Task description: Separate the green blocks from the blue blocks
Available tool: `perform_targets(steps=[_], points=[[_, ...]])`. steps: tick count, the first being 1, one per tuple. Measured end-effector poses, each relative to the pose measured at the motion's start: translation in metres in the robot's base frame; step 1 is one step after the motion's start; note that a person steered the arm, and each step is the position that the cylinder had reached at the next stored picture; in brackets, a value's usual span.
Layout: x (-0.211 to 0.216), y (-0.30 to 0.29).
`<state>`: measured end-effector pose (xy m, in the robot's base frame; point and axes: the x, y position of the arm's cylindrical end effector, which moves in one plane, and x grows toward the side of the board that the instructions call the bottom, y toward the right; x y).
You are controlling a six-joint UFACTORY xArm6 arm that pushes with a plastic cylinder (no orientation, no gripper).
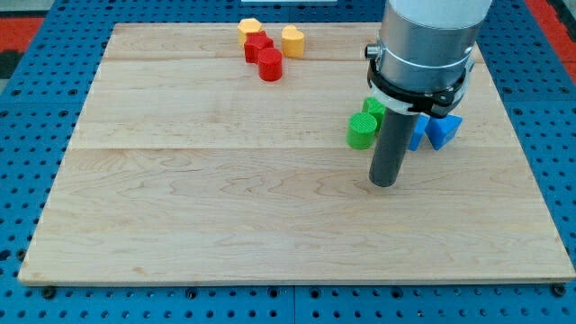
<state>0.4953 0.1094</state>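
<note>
A green cylinder (362, 130) stands on the wooden board (225, 198) at the view's right. A second green block (374, 107) sits just above it, partly hidden by the arm. Two blue blocks lie to the right: one (417, 133) mostly hidden behind the rod, and a triangular one (444, 130). My tip (384, 184) rests on the board just below this cluster, below and slightly right of the green cylinder, apart from it.
At the view's top, two yellow blocks (249, 28) (292, 40) and two red blocks (257, 45) (270, 65) sit in a group. The arm's grey body (423, 45) hides the board behind it.
</note>
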Motion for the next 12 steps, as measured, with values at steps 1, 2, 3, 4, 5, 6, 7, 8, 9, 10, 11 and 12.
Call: perform_targets(steps=[1, 2, 3, 4, 5, 6, 7, 8, 9, 10, 11, 12], points=[[0.0, 0.0], [0.0, 0.002], [0.004, -0.003], [0.0, 0.028], [-0.005, 0.144], [-0.067, 0.173], [-0.109, 0.128], [-0.119, 0.11], [-0.121, 0.067], [-0.118, 0.017], [-0.098, -0.034], [-0.073, -0.05]])
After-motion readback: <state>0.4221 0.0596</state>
